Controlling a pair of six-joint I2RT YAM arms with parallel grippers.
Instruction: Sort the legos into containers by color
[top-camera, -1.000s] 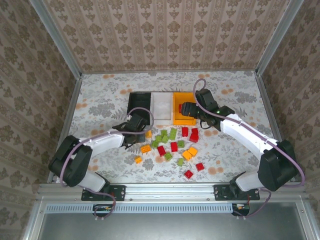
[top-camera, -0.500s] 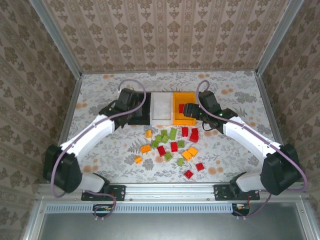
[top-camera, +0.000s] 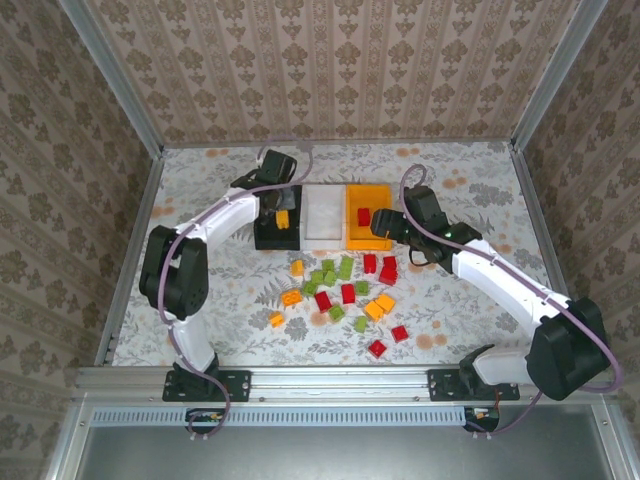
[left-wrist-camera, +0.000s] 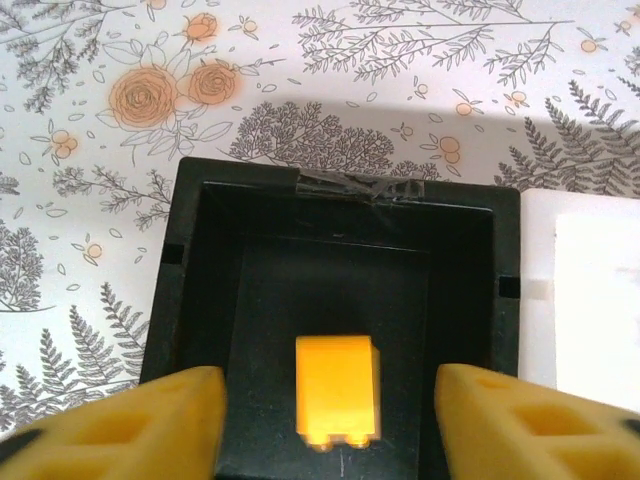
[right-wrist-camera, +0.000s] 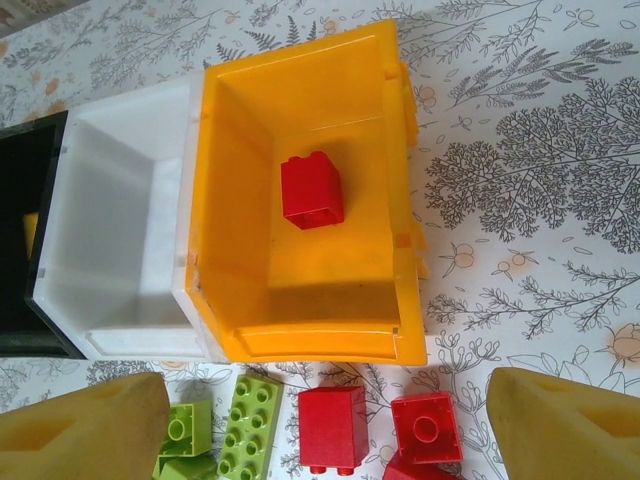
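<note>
The left gripper (left-wrist-camera: 330, 425) hangs over the black bin (left-wrist-camera: 190, 300) with its jaws apart, grasping nothing. An orange-yellow brick (left-wrist-camera: 338, 390) is still dropping into the bin between them and touches neither jaw. The right gripper (right-wrist-camera: 330, 425) also has its jaws spread wide and empty. It hovers at the near wall of the orange bin (right-wrist-camera: 300, 345), where one red brick (right-wrist-camera: 312, 190) lies on the floor. The white bin (right-wrist-camera: 120, 200) stands between the other two, touching both.

This looks like the end of a drop-off on both sides, with a brick lying in or dropping into a bin below each pair of open jaws. Most of the sorting seems to be left. The loose bricks (top-camera: 345, 290), in red, green and orange-yellow, lie scattered on the flowered desk (top-camera: 200, 300) just in front of the bins.

The next move calls for each arm to draw back to that pile. It then needs to line its open jaws over a single brick with room on both sides, and close.

The overhead view gives the whole spread, with both arms reaching in from the near edge. The left wrist view adds a strip of dark tape (left-wrist-camera: 360, 185) on the black bin's far rim. The right wrist view shows green bricks (right-wrist-camera: 245, 425) and red bricks (right-wrist-camera: 425, 428) just in front of the orange bin, close under the right jaws. These look like the handiest picks.
</note>
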